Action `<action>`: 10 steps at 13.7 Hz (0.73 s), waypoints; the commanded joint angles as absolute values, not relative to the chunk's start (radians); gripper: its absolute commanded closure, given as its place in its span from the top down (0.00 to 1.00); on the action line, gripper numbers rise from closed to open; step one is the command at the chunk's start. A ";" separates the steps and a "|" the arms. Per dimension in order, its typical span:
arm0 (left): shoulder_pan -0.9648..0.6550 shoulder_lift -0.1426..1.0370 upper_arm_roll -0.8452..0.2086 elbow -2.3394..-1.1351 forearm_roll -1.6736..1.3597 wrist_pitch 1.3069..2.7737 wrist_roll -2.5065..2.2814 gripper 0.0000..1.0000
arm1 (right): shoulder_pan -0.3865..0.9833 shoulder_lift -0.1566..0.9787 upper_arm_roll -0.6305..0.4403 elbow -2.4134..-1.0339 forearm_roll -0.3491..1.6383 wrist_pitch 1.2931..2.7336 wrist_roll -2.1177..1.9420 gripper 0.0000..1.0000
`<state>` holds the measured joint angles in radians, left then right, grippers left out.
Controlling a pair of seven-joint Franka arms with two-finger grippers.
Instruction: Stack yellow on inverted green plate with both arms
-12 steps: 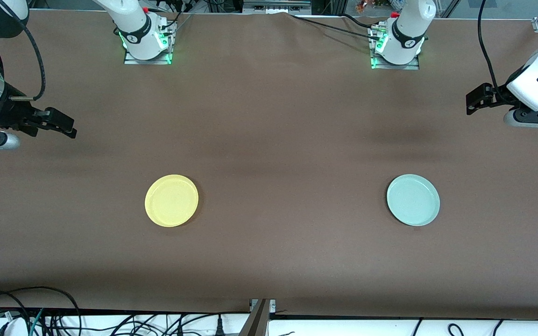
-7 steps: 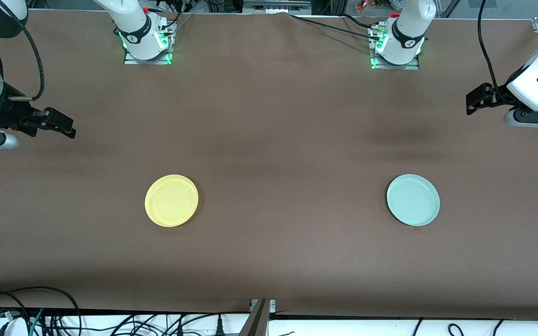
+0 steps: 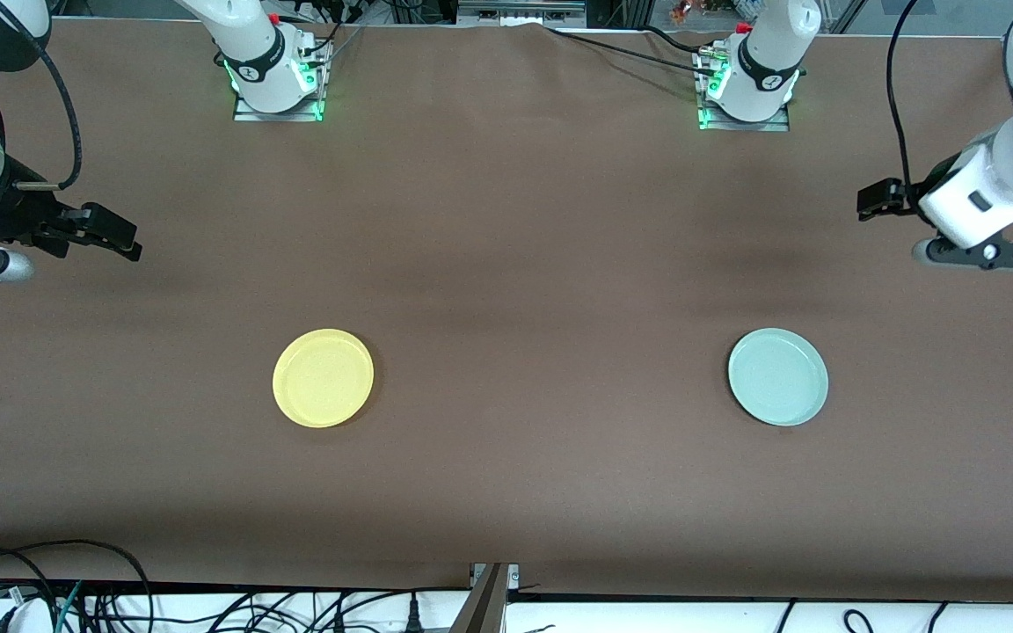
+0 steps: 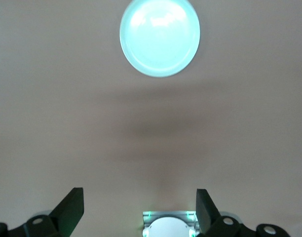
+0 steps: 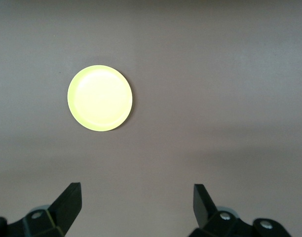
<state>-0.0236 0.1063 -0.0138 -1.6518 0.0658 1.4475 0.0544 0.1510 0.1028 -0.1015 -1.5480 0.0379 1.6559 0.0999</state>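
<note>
Two plates are sitting on a wide brown table [image 3: 506,264], and that's basically everything on the cloth, which looks flat with a few soft shadows across the middle. Past the table's edge nearest the front camera there's a tangle of black cables [image 3: 76,598] on a white ledge, and both arm bases glow green along the farthest edge. The yellow plate [image 3: 323,378] lies rim up toward the right arm's end, and the green plate [image 3: 777,376] lies toward the left arm's end, also rim up as far as I can tell, so not flipped. They're well apart from each other, about level in distance from the front camera, with loads of bare cloth around each one and neither close to any table edge. The right gripper [image 3: 124,242] hangs over the table near the edge at its own end, fingers spread wide and holding nothing; in the right wrist view the yellow plate [image 5: 99,98] sits well clear of the fingertips [image 5: 69,195]. The left gripper [image 3: 869,200] hangs over the table at its end, also spread wide and empty, and in the left wrist view the green plate [image 4: 160,37] is well away from the fingers [image 4: 72,200].
</note>
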 commanded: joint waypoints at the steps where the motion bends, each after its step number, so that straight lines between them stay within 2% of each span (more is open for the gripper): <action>1: 0.030 0.260 -0.009 -1.611 0.034 1.483 0.170 1.00 | 0.138 0.114 -0.092 -1.522 0.048 1.643 0.103 1.00; 5: 0.084 0.461 -0.009 -1.614 0.044 1.906 0.565 1.00 | 0.140 0.109 -0.092 -1.520 0.049 1.634 0.112 1.00; 10: 0.087 0.629 -0.011 -1.626 0.037 2.205 0.758 1.00 | 0.138 0.213 -0.091 -1.523 0.035 1.672 0.085 1.00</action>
